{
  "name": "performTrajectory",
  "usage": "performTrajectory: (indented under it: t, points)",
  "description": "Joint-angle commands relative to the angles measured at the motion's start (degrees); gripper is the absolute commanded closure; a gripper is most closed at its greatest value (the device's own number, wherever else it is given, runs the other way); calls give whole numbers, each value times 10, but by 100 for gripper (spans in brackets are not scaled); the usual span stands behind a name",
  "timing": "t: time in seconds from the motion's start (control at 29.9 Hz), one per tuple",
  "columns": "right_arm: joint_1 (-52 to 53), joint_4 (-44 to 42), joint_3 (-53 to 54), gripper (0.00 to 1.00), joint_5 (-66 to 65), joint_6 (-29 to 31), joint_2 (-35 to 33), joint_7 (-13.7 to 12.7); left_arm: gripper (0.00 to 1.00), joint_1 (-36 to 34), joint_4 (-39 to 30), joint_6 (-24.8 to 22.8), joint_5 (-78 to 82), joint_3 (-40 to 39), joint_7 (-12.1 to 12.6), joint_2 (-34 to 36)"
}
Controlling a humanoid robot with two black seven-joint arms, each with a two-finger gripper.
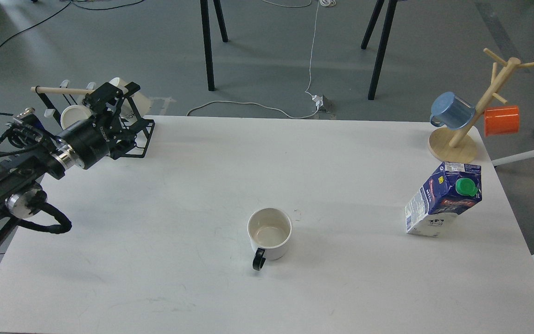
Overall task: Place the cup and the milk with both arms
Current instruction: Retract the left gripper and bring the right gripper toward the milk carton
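Note:
A white cup (270, 232) with a black handle stands upright on the white table (179, 278), near the middle, handle toward me. A blue and white milk carton (442, 200) with a green cap stands at the right side of the table. My left gripper (115, 94) is open and empty at the far left, held in front of the mug rack, far from the cup. My right arm and gripper are out of view.
A black wire rack (109, 134) with two white mugs and a wooden bar stands at the table's back left corner, just behind my left gripper. A wooden mug tree (461, 134) with a blue mug (452, 111) and an orange mug (502, 120) stands at the back right.

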Motion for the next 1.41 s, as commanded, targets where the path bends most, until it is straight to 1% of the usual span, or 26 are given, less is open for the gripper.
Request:
performTrajectory:
  t: [0.0,0.03,0.1,0.13,0.2,0.3,0.43,0.64,0.74,0.8,0.9,1.07,1.2,1.37]
  points:
    - [-44,2,-3,0,-3,0,-25,37,1,6,0,0,3,0,0,3]
    - [-58,1,-3,0,-7,0,-27,51,1,7,0,0,5,1,0,7]
    - [-95,-10,-8,1,-22,0,-31,96,1,7,-1,0,11,3,0,16]
    - [-109,-19,-8,1,-39,0,-32,109,1,7,-1,0,16,2,0,17]
    - [-133,-49,-9,1,-92,0,-33,118,1,6,-1,0,31,2,0,18]
    - [-168,-99,-10,0,-140,0,-32,117,1,6,0,0,51,2,0,18]
    - [-212,-138,-11,0,-134,0,-30,116,1,8,0,0,70,3,0,10]
    - [-333,-119,-15,0,-4,0,-25,113,1,14,0,0,77,4,0,7]
    - [-386,-111,-16,0,27,0,-7,113,1,18,-1,0,76,4,0,7]
    - [-420,-93,-16,0,30,0,20,113,1,21,-3,0,76,3,0,7]
    - [-456,-33,-18,0,26,0,48,113,1,34,-3,0,77,3,0,7]
    - [-465,55,-17,0,24,0,89,114,1,44,-2,0,77,4,0,7]
    - [-463,95,-16,0,15,0,118,114,1,47,-2,0,77,4,0,7]
    - [-455,96,-10,0,-49,0,184,118,1,59,-2,0,77,4,0,5]
